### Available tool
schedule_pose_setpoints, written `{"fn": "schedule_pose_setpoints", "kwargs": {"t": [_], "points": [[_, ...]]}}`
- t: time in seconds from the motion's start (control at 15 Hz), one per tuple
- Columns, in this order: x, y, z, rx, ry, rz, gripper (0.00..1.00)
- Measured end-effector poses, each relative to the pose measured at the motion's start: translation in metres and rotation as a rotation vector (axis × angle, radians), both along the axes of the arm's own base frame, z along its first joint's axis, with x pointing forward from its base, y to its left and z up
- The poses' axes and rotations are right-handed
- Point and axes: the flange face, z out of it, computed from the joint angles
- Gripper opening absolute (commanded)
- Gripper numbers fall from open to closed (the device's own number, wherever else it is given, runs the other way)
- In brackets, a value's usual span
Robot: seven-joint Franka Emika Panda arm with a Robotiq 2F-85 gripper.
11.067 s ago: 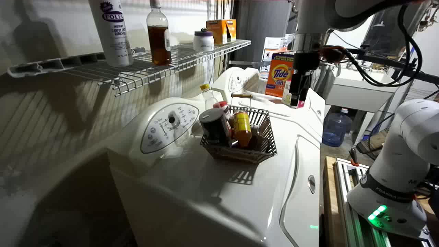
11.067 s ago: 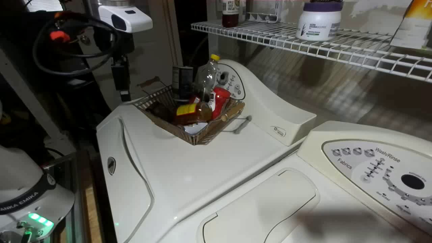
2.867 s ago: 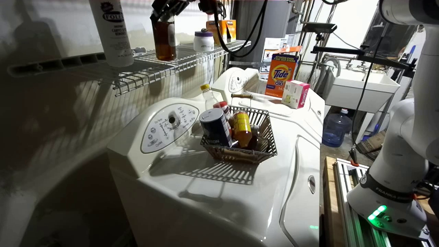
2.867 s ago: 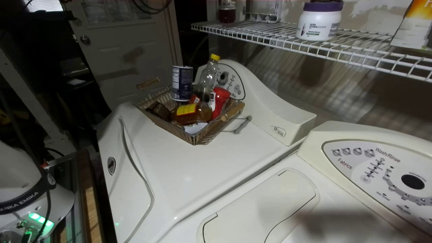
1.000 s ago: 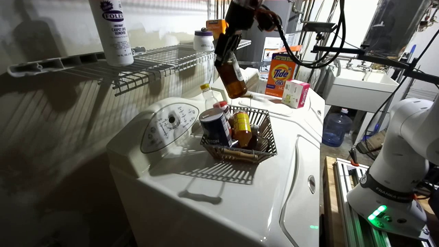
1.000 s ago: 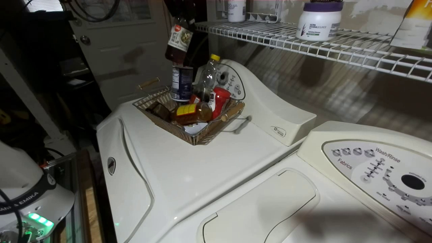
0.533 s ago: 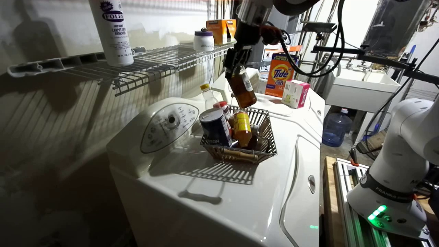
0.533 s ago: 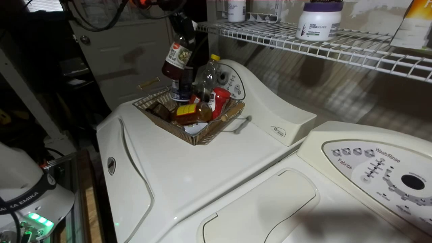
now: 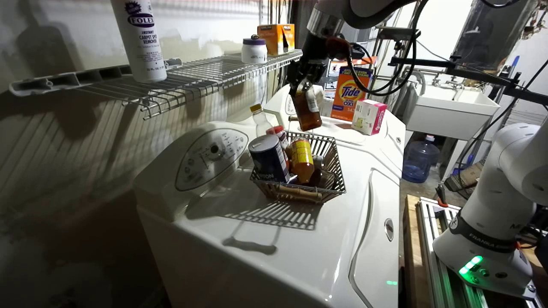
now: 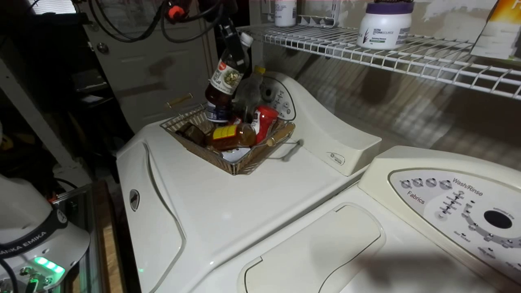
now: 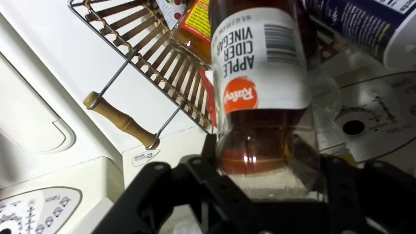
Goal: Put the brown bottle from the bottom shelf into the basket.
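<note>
My gripper (image 9: 305,81) is shut on the brown bottle (image 9: 310,114) near its neck. In both exterior views the bottle hangs tilted, base down, above the basket (image 9: 337,169). Its white cap (image 10: 246,39) sticks out beside the fingers (image 10: 235,51), and its pale label (image 11: 260,61) fills the middle of the wrist view. Behind the bottle, in the wrist view, the slatted basket wall (image 11: 152,53) shows. The bottom shelf (image 9: 205,79), a white wire rack, runs along the wall and no longer bears this bottle.
Inside the basket lie a dark blue can (image 9: 269,158), an amber bottle with yellow label (image 9: 302,160), a red-capped jar (image 10: 265,122) and a clear yellow-capped bottle (image 9: 260,119). A wooden handle (image 11: 120,118) hangs off its side. Tide box (image 9: 351,92) and pink-white box (image 9: 369,117) stand beyond.
The brown bottle, on the shelf earlier, has been carried off it in my gripper. Over the last second it has come lower and shifted away from the shelf, over the basket.
</note>
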Motion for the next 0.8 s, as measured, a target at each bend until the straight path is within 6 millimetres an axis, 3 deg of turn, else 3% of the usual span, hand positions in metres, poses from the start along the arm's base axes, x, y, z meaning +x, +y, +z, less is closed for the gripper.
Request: {"fn": "schedule_pose_setpoints", "kwargs": {"t": [0.4,0.8], "points": [[-0.008,-0.038,-0.018,-0.032,0.003,-0.162,0.32],[-0.015,-0.057,-0.038,-0.09,-0.024,-0.289,0.32]]}}
